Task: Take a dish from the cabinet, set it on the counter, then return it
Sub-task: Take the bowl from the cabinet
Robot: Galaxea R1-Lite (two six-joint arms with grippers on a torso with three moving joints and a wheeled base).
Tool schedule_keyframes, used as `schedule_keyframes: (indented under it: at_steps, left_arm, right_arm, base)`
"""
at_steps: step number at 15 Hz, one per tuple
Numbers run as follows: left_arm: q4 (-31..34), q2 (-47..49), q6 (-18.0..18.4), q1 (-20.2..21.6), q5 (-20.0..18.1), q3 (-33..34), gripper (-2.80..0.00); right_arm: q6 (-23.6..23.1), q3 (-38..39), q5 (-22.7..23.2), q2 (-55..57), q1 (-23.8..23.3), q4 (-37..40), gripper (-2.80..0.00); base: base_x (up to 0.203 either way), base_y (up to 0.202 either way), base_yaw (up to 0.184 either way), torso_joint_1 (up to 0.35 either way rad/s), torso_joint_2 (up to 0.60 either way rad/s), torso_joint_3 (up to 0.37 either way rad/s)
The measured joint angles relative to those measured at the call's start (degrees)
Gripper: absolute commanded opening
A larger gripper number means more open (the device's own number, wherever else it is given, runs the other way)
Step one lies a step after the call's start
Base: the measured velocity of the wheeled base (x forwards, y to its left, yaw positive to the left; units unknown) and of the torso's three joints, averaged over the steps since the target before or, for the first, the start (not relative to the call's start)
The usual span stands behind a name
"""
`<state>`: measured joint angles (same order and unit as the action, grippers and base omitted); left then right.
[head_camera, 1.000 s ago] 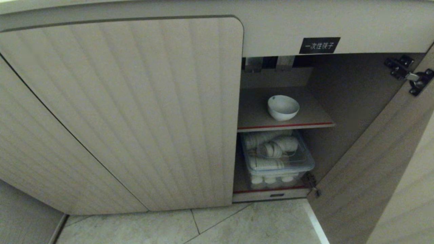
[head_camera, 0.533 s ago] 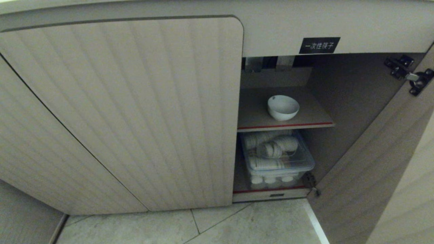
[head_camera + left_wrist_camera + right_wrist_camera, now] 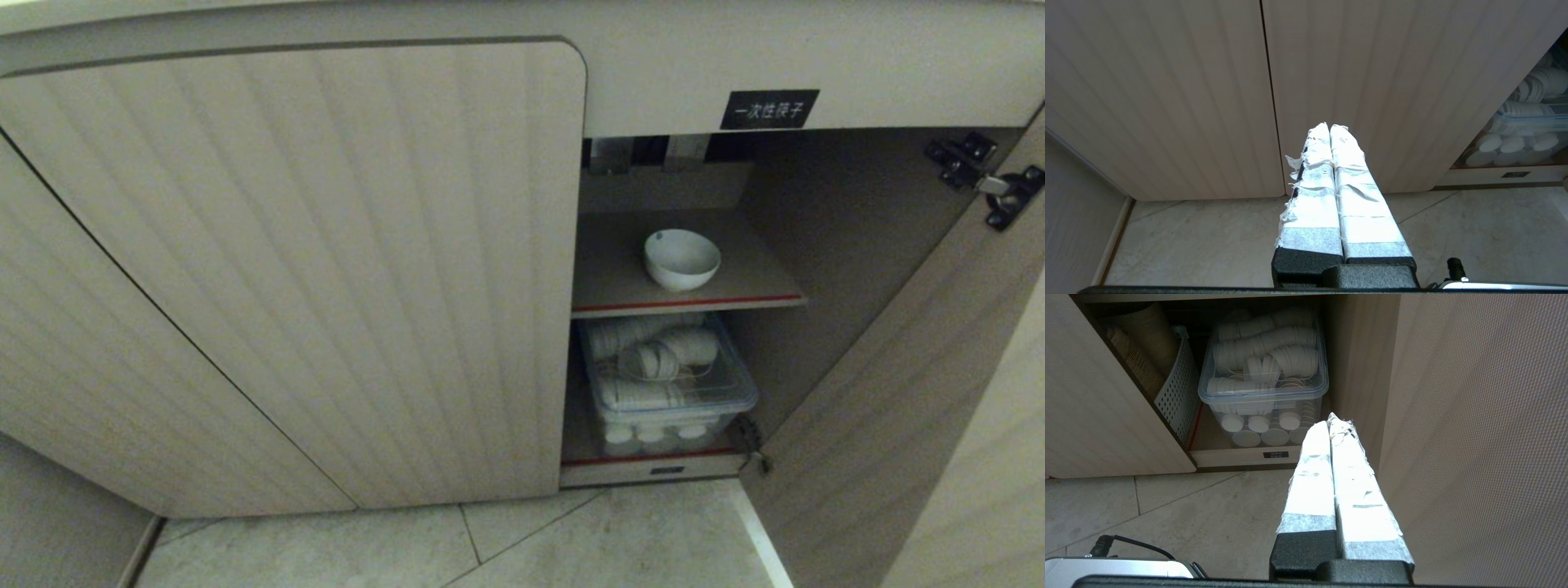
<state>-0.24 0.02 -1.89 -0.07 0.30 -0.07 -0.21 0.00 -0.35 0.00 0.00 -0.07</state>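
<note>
Head view: white ceramic bowl (image 3: 682, 259) upright on red-edged upper shelf (image 3: 620, 282) inside cabinet (image 3: 653, 73), right-hand door (image 3: 890, 392) swung open, left ribbed door (image 3: 310, 269) closed. Directly below bowl: clear plastic bin of stacked white cups (image 3: 669, 380) on cabinet floor. Above bowl: black label with white characters (image 3: 769, 109). Up and right of bowl: metal hinge (image 3: 984, 184). Neither arm visible in head view; counter not in sight.

Left wrist view: left gripper (image 3: 1329, 127) low over tiled floor (image 3: 1208, 241), facing closed ribbed doors, well left of bowl's bay; taped fingers pressed together, nothing held. Right wrist view: right gripper (image 3: 1331, 418) low, aimed at cup bin below bowl's shelf, open door just beside it; fingers likewise pressed together, empty. White perforated basket (image 3: 1175, 388) left of bin.

Judged step: reach for bowl, not yet begun. Advice: use right gripper, nearer to open bay. Spread fingers before entering. Raise well above bin level to clear red shelf edge. Enter between closed door edge and open door, keeping off hinge side. Pinch bowl rim on near side, one finger inside, one outside. Lift slightly before drawing out, so foot does not drag on shelf. Risk: smooth glazed rim slipping in taped fingers; bowl tipping if pinched too shallow.
</note>
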Motion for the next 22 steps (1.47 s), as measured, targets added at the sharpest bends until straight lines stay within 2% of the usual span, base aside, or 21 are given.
schedule_keyframes:
  at_steps: [22]
  left_arm:
    - [0.0,0.0,0.0,0.0,0.0,0.0,-2.8]
  right_arm:
    - [0.0,0.0,0.0,0.0,0.0,0.0,-2.8]
  base:
    - [0.0,0.0,0.0,0.0,0.0,0.0]
